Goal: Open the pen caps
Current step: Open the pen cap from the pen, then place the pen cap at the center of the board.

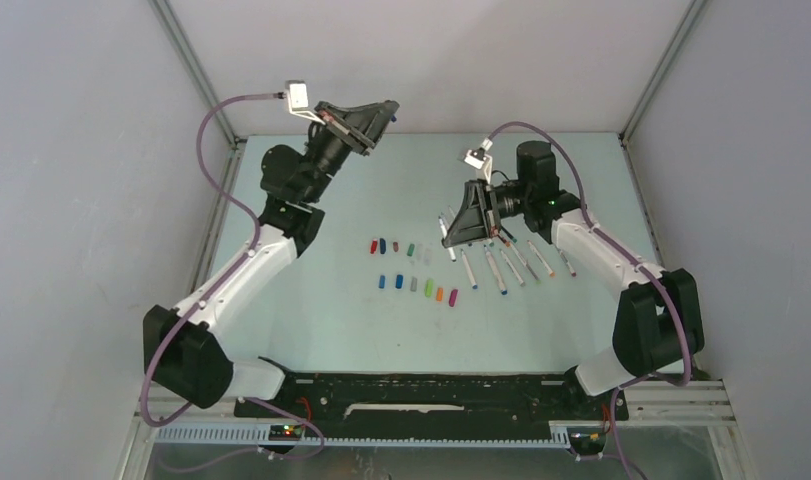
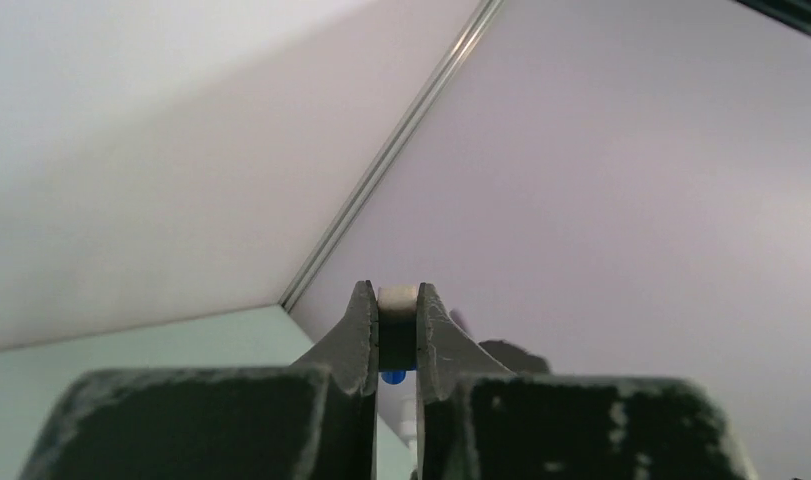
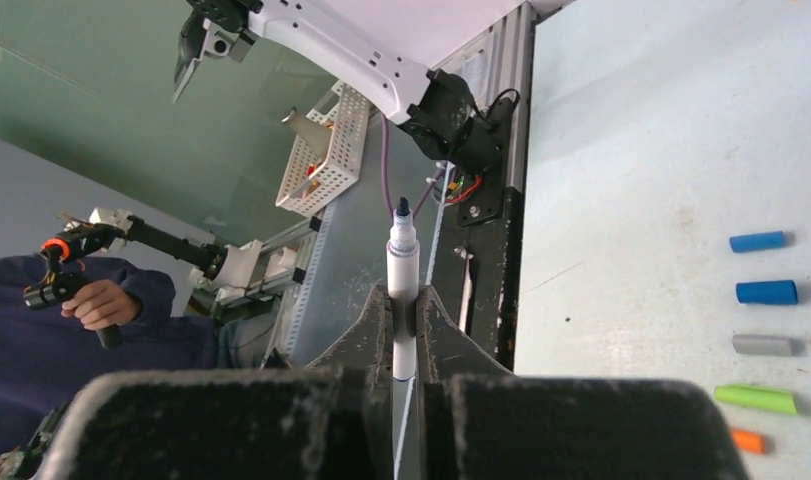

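While the left gripper (image 1: 389, 110) hangs high over the far left of the table (image 1: 321, 300), its fingers are pressed nearly together on a white stub (image 2: 397, 296) with a blue bit (image 2: 392, 377) showing below it. This is most likely the blue cap pulled off a marker, though the wrist view is too tight to be sure. To its right, in the middle of the table, the pen caps (image 1: 413, 285) lie in two short rows, already off their barrels: blue, grey, green, orange and magenta among them. Further right a row of pens (image 1: 494, 272) lies side by side. The right gripper (image 3: 403, 300) is raised over the far left end of that row, its fingers pinching one white-barrelled pen (image 3: 402, 250). The dark nib of that pen juts bare beyond the fingertips, and its other end is hidden behind the gripper. I judge the task far along, with most caps removed, and the step in hand to be the handling of one of the last pens. What comes next depends on whether either piece still has a cap on it, and the frames do not settle that. If one does, the two arms must meet over the middle, line the barrel up end to end, grip cap and barrel separately and pull straight apart. If not, each piece wants laying down in its row.
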### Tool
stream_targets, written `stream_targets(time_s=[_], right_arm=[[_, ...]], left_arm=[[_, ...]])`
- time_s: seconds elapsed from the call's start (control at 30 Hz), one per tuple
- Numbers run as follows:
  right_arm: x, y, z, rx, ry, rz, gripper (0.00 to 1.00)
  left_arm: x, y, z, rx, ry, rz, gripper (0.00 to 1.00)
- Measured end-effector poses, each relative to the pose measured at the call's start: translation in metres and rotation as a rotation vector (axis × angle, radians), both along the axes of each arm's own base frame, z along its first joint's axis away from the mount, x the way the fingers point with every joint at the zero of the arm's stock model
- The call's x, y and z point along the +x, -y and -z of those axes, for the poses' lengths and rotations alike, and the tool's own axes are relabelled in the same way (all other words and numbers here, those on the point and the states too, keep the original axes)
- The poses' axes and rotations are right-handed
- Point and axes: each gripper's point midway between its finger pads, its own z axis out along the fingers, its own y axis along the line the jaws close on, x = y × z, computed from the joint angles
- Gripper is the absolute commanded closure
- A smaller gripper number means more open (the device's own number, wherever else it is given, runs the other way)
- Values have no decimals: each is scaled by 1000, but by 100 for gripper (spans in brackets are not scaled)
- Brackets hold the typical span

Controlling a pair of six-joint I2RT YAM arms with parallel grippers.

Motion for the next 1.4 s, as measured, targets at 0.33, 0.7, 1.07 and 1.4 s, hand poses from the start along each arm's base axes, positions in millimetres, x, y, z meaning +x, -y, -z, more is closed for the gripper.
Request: stream_targets(time_s=[0.33, 0.7, 1.07, 1.4], right_arm=[[34, 29, 42, -109, 162, 239, 100], [75, 92, 93, -376, 323, 464, 99], [90, 112, 114, -474, 307, 531, 98], [94, 119, 116, -480, 295, 550, 98]], left_arm=[[-11, -14, 4, 33, -31, -20, 100], [-17, 20, 182, 338, -532, 111, 100], [-40, 61, 348, 778, -952, 99, 98], [-27, 81, 375, 910, -990, 64, 95]])
